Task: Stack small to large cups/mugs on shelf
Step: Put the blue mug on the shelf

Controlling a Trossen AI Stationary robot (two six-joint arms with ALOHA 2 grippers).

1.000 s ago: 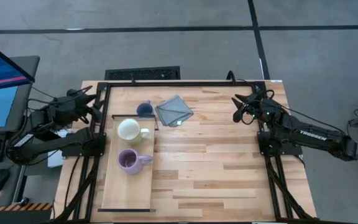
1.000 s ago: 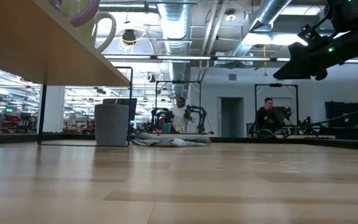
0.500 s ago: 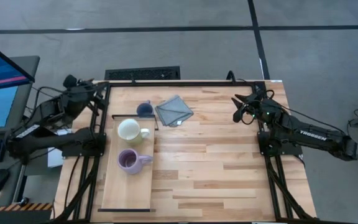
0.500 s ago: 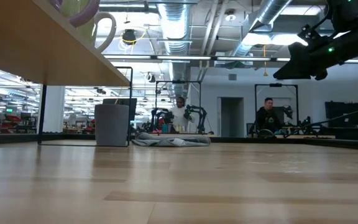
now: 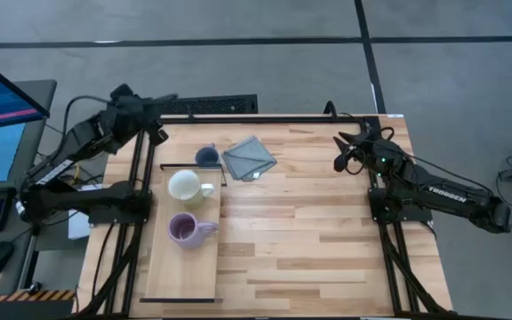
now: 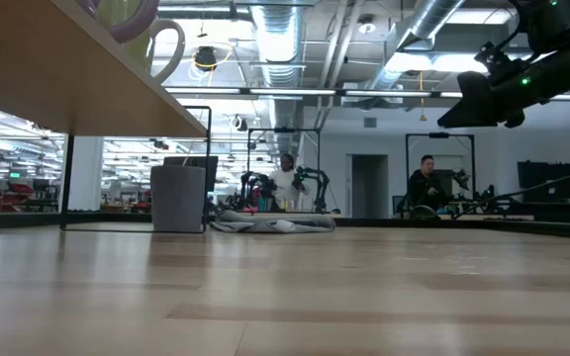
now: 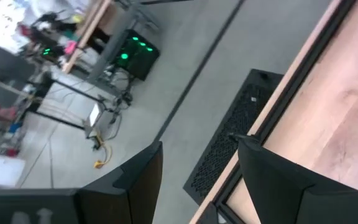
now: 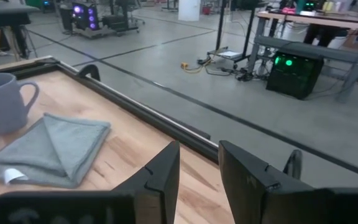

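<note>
1. Cream-white mug: sitting upright on the shelf near its far end, handle pointing toward the middle of the surface.
2. Purple mug: standing upright on the shelf just nearer than the cream-white mug, apart from it, handle pointing the same way.
3. Grey-blue mug: resting on the surface just beyond the shelf's far end, off the shelf, close beside the grey folded cloth; in the right wrist view it is standing upright next to the cloth.
4. Shelf: lying lengthwise along the left side of the surface; its nearer half is carrying nothing.
5. Left hand: hovering over the far left corner of the surface, the arm reaching up and inward from its base; fingers are spread apart, gripping nothing, well apart from every mug.
6. Right hand: hanging over the far right part of the surface, the arm stretching back toward the right edge; fingers are parted with a gap between them, empty, pointing toward the cloth and grey-blue mug.
</note>
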